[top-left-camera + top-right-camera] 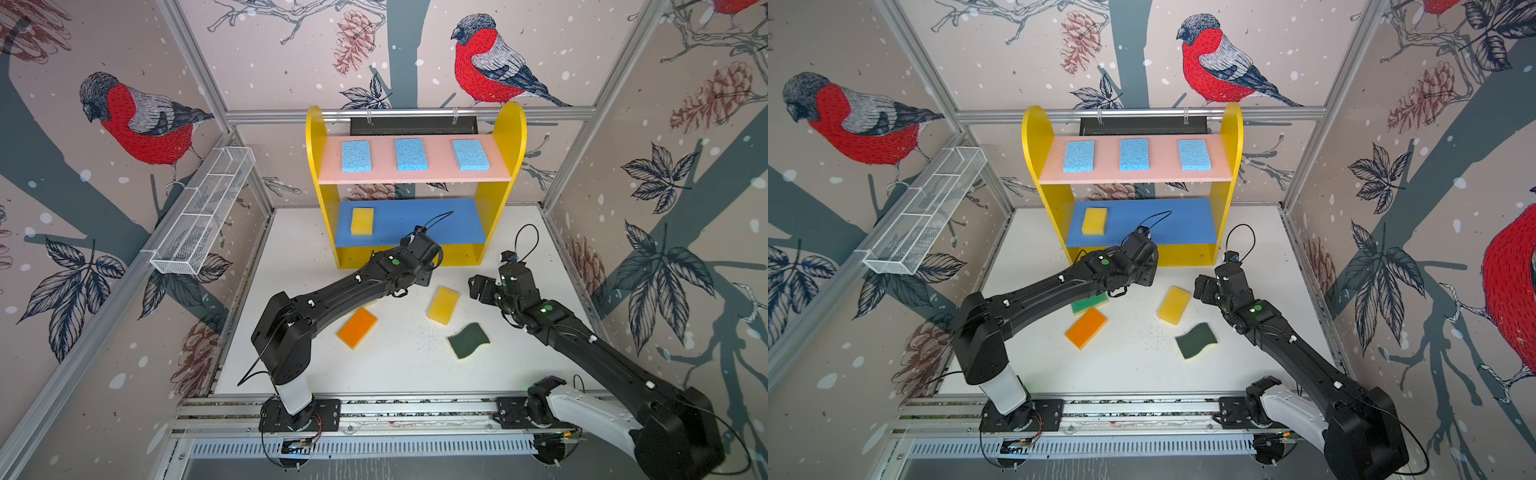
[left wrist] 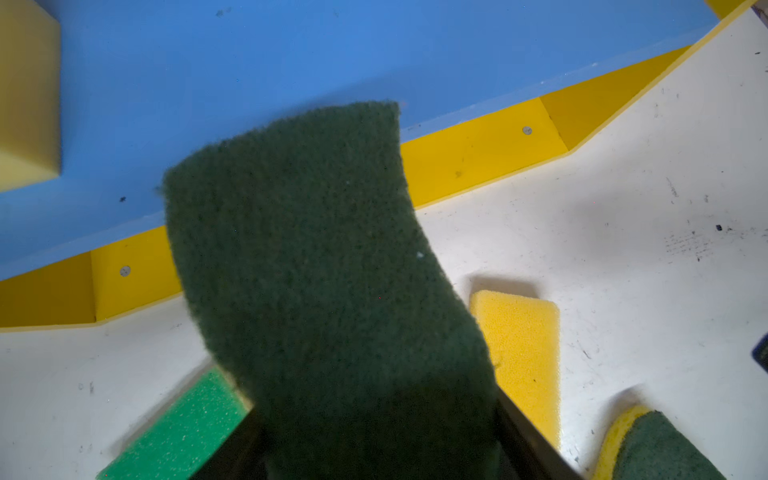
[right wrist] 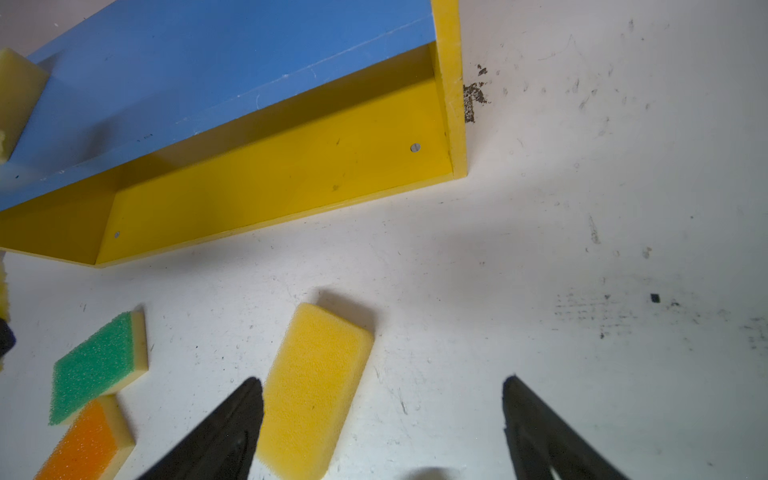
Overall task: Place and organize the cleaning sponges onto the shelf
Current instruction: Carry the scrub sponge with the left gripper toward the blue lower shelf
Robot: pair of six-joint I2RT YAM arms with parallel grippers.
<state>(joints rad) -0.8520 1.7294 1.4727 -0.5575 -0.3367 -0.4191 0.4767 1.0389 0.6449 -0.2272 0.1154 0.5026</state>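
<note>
A dark scourer (image 2: 324,270), grasped by the left gripper (image 1: 424,248), points at the blue board (image 2: 291,54), twelve o'clock, for shelving. The right gripper (image 3: 382,380) hangs released just beside a yellow sponge (image 3: 316,386).

Bright, even light is falling from overhead onto the white table (image 1: 399,374), and the yellow block (image 1: 444,305) is casting only a short, soft shadow. In both top views the wide lens is bowing the metal frame posts (image 1: 619,62) toward the edges. In the left wrist view the dark-green scourer (image 2: 324,270) is sitting so near the lens that its outline is smearing and its nearer end is sinking into shadow. In the right wrist view the fingers (image 3: 224,436) of the right hand (image 3: 381,379) are showing out of focus, and the shelf (image 3: 291,166) is shading its own yellow bottom tier.
</note>
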